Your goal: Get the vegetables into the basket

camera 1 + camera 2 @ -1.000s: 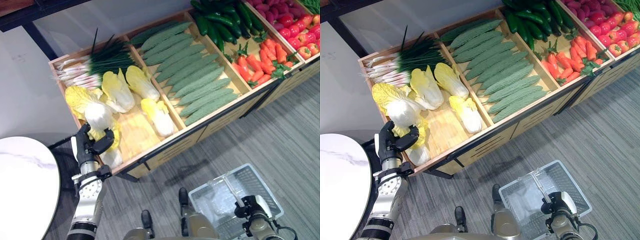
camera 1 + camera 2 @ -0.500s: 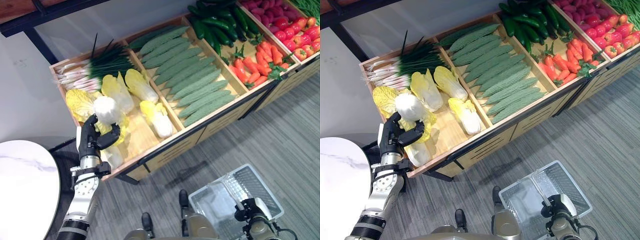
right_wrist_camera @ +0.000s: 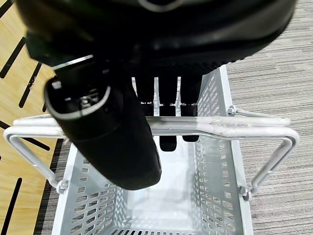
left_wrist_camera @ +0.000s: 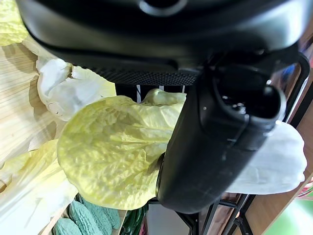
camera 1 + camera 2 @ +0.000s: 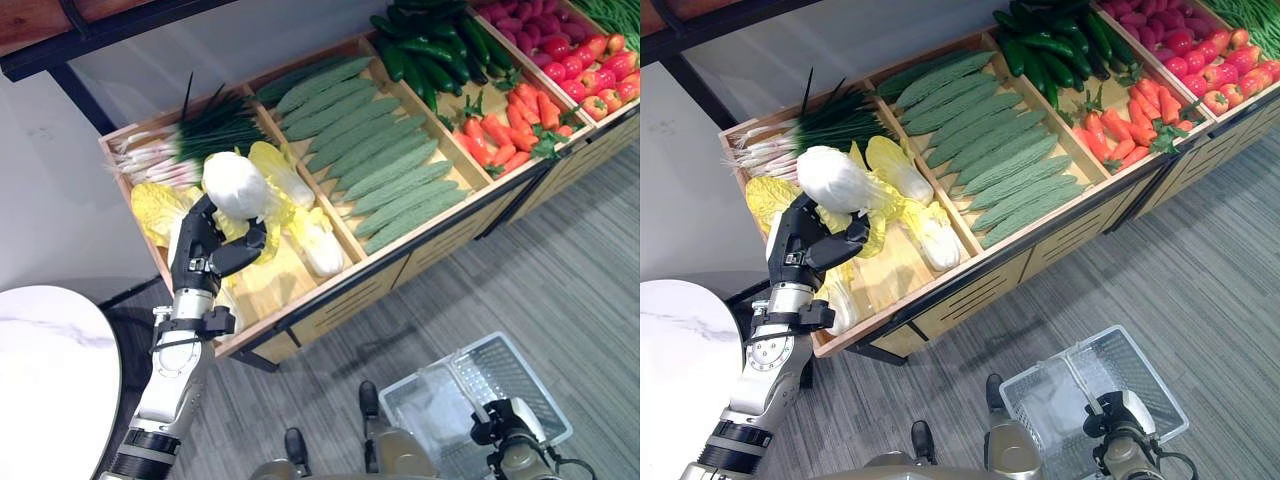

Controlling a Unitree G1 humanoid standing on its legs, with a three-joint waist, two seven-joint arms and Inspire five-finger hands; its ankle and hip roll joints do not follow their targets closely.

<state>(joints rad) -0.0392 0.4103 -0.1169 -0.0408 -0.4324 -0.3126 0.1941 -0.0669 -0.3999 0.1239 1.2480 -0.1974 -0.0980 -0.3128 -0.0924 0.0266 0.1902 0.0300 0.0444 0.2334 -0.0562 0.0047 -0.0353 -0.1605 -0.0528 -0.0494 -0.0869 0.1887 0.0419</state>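
Observation:
My left hand is shut on a napa cabbage with a white stem and yellow-green leaves. It holds the cabbage in the air above the left compartment of the wooden display crate. In the left wrist view my thumb presses across the leafy part of the cabbage. A white plastic basket hangs low at the lower right over the floor. My right hand is shut on the basket's handle, with its fingers curled over the bar.
Other cabbages lie in the same compartment, with green onions behind them. Toward the right lie bitter gourds, cucumbers, carrots and red vegetables. A round white table stands at the lower left.
My left hand has raised the cabbage out of the crate, up and a little to the right. The right hand and basket have stayed in place.

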